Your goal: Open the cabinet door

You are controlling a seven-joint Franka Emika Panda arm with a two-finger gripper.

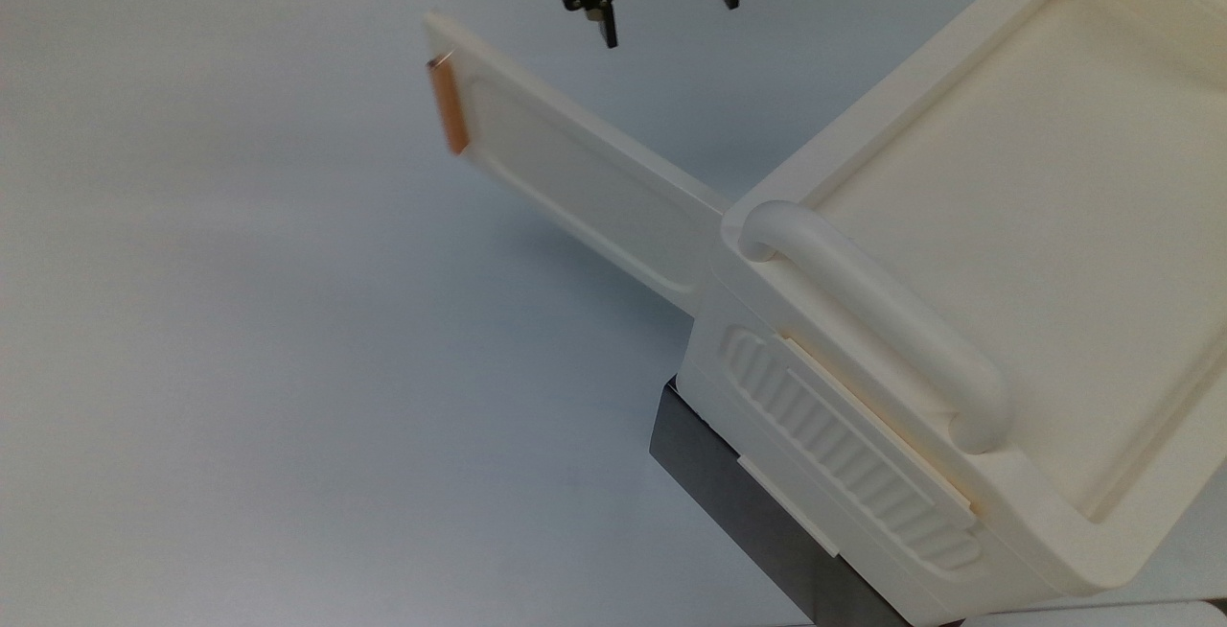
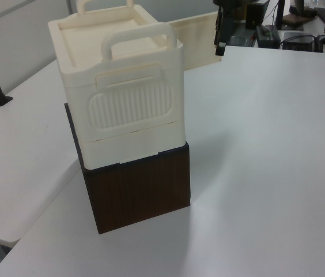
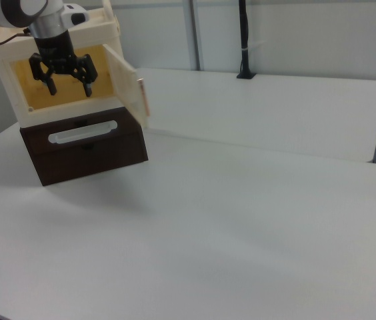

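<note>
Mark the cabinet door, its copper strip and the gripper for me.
cabinet door [image 1: 585, 188]: top view, recessed inset of the panel.
copper strip [image 1: 448, 108]: top view, middle of the strip on the door's free edge.
gripper [image 3: 63, 79]: right view, midway between the open fingertips.
</note>
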